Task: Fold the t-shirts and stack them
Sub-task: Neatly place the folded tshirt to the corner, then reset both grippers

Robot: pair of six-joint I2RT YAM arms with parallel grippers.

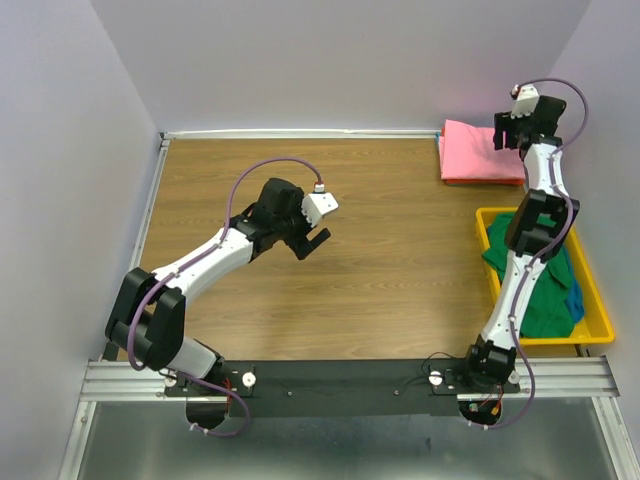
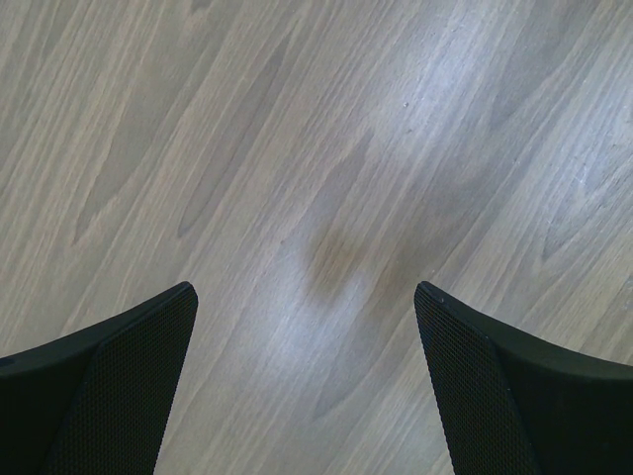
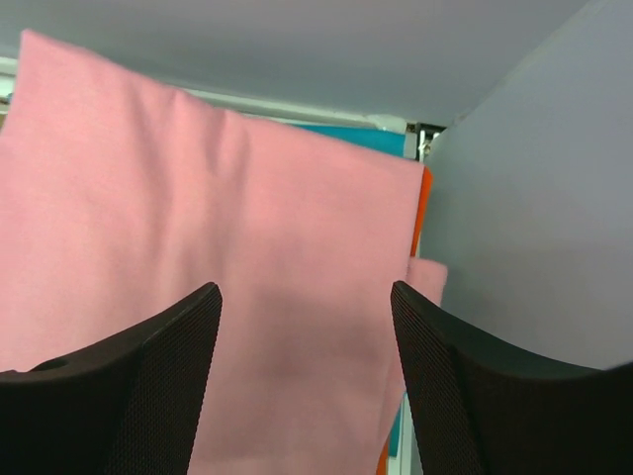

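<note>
One pink t-shirt (image 1: 480, 152), one yellow bin (image 1: 562, 342)

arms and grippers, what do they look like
The left arm and right arm have white link shells, black joints and a purple cable looped alongside. Each wrist carries a white camera block. Gripper fingers are black with finely dimpled pads.

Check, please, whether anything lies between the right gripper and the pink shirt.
Nothing visible does. The right gripper hangs over the pink shirt. In the wrist view its jaws stand apart, and only bare pink cloth shows between them.
</note>
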